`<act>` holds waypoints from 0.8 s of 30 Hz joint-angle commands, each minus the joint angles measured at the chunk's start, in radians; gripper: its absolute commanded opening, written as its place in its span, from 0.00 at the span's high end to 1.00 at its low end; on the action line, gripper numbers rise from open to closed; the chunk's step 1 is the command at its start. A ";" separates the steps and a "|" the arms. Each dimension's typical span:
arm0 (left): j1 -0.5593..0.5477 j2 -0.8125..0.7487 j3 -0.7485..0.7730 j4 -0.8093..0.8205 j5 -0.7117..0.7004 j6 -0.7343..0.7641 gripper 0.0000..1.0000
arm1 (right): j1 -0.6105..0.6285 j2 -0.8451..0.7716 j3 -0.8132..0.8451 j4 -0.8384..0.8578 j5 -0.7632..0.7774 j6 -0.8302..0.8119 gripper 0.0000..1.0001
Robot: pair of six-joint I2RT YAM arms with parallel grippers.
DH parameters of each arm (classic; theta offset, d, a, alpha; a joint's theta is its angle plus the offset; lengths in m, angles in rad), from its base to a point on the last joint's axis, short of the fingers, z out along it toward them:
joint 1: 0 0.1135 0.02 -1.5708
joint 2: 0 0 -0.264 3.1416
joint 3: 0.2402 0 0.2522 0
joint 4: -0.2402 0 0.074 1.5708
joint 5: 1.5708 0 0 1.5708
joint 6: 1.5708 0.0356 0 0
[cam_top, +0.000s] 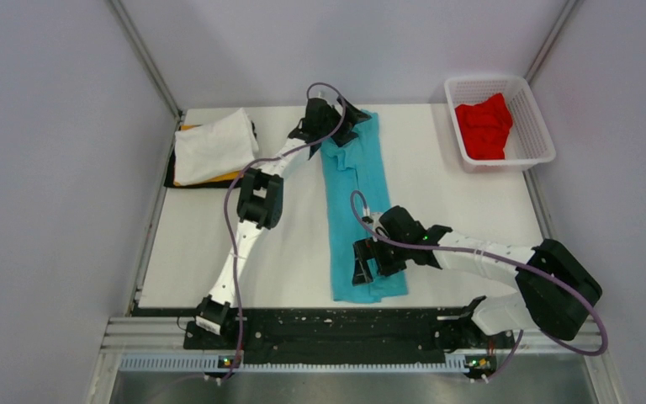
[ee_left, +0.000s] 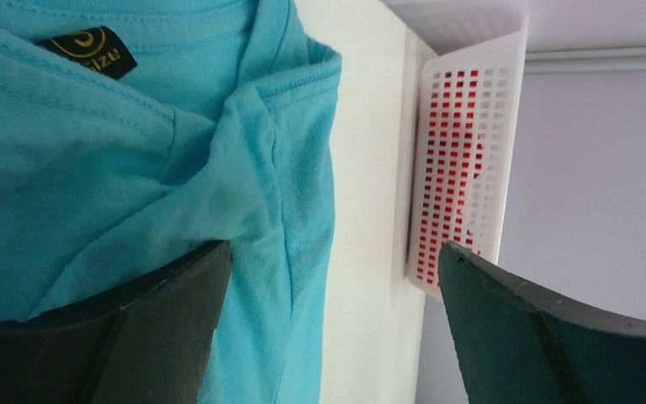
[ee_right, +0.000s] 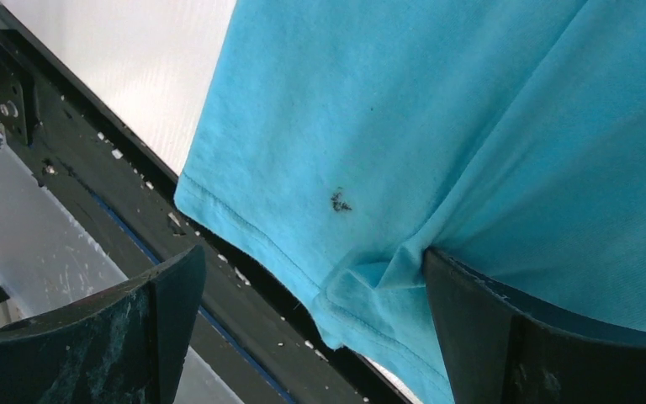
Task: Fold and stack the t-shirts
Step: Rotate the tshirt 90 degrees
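Observation:
The turquoise-blue t-shirt lies folded into a long narrow strip down the middle of the table. My left gripper is open over its far collar end. In the left wrist view the shirt's right edge lies between the jaws. My right gripper is open at the near hem. In the right wrist view the hem corner bunches against one finger. The white shirt lies folded on the yellow-orange one and the black one at back left. The red shirt is in the basket.
A white plastic mesh basket stands at the back right corner and shows in the left wrist view. A black rail runs along the table's near edge, just under the shirt's hem. Walls close in on both sides.

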 commanded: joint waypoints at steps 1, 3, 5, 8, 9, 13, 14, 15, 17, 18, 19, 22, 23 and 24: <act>0.017 0.029 0.011 0.094 -0.138 0.005 0.01 | 0.007 -0.036 0.022 -0.032 -0.083 0.008 0.01; 0.021 0.022 0.013 0.145 -0.122 0.022 0.01 | 0.008 -0.084 0.015 -0.034 -0.091 0.007 0.01; 0.024 0.001 0.026 0.171 -0.097 0.045 0.01 | 0.009 -0.142 0.019 -0.051 -0.077 0.004 0.01; 0.023 -0.086 0.038 0.113 -0.068 0.135 0.01 | 0.007 -0.230 0.050 -0.105 0.018 0.012 0.01; 0.022 -0.129 0.036 0.083 -0.049 0.168 0.01 | 0.007 -0.259 0.063 -0.133 0.077 0.024 0.01; 0.021 -0.390 -0.097 -0.085 0.008 0.310 0.01 | -0.021 -0.348 0.101 -0.295 0.326 0.124 0.01; 0.018 -0.472 -0.178 -0.108 0.007 0.340 0.01 | -0.035 -0.369 0.100 -0.334 0.372 0.166 0.01; 0.012 -0.567 -0.278 -0.143 -0.008 0.376 0.01 | -0.053 -0.392 0.092 -0.371 0.407 0.199 0.01; -0.011 -0.743 -0.457 -0.236 -0.069 0.442 0.01 | -0.090 -0.421 0.060 -0.422 0.434 0.264 0.01; -0.026 -0.830 -0.548 -0.287 -0.112 0.465 0.01 | -0.108 -0.434 0.039 -0.440 0.430 0.295 0.01; -0.049 -0.904 -0.673 -0.330 -0.162 0.484 0.01 | -0.123 -0.443 0.019 -0.452 0.416 0.324 0.01; -0.129 -1.139 -1.004 -0.375 -0.254 0.478 0.01 | -0.137 -0.464 -0.050 -0.443 0.344 0.390 0.02; -0.157 -1.239 -1.127 -0.360 -0.263 0.460 0.01 | -0.139 -0.466 -0.073 -0.428 0.316 0.403 0.04; -0.189 -1.306 -1.243 -0.342 -0.269 0.430 0.01 | -0.139 -0.468 -0.091 -0.413 0.291 0.411 0.06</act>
